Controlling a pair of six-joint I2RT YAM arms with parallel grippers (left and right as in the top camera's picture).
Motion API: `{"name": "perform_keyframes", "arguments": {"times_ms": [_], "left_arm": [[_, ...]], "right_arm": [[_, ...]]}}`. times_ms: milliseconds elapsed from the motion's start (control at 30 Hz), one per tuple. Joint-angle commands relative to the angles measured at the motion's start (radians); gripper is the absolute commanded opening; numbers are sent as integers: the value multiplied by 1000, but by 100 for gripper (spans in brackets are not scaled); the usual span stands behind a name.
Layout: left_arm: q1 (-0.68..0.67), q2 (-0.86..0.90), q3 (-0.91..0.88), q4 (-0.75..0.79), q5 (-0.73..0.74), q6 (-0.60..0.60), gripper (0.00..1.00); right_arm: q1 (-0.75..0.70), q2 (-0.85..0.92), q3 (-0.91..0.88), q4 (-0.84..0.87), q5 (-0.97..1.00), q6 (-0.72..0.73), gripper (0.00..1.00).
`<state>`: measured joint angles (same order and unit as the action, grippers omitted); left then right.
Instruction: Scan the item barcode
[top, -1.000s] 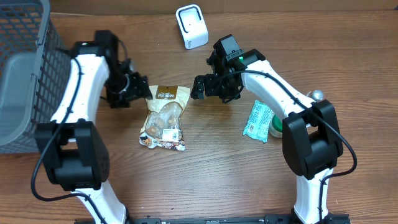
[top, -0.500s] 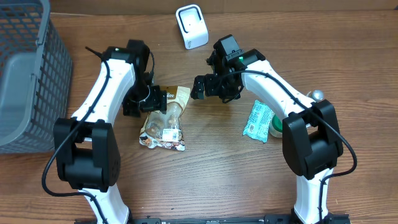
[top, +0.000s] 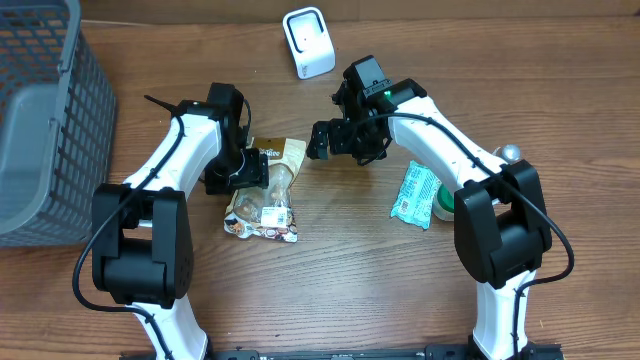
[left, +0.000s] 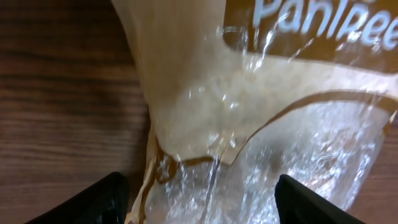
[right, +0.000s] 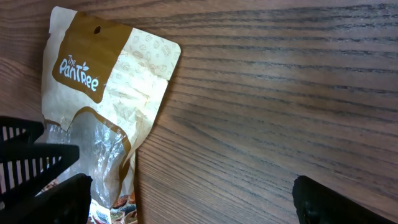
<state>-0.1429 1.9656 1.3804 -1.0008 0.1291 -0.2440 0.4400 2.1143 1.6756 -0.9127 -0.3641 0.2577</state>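
Wood-grain table (top: 350, 290) fills the view, with a grey basket (top: 40, 120) at the left edge and a white scanner (top: 308, 42) standing at the far side. The snack bag (top: 268, 200) lies flat near the middle, its long axis running from the printed header at the far end toward the arms' bases and leaning a little right at the top. The left gripper (top: 248, 170) hangs directly over the bag's upper half. In the wrist view its jaws stand wide apart with the film between and beneath them — spread, not clamped. The right gripper (top: 322, 140) sits just beside the header's right corner, fully spread and holding nothing, so the left arm is the nearer one. From there the scanner lies beyond the bag and slightly right. A second ago the left gripper was off to the bag's left and apart from it — it has since swung in over the bag, while the right arm and the bag have not shifted.
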Motion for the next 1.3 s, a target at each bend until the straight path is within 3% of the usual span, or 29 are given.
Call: {"name": "perform_keyframes", "arguments": {"times_ms": [0,1033,1133,1267], "left_arm": [[-2,-7,-11,30,-10,-26,76],[-7,-7,-31,154,-58,-26,53],[-24,-7,-43,185,-58,-24,50],[-52,-7,-62,220,-58,-21,50]], "right_arm": [[-3,-4,17,4,-11,-4,100],[-4,-4,17,39,-27,2,100],[-6,-4,17,22,-42,-113,100],[-45,-4,17,34,-154,-116,100]]}}
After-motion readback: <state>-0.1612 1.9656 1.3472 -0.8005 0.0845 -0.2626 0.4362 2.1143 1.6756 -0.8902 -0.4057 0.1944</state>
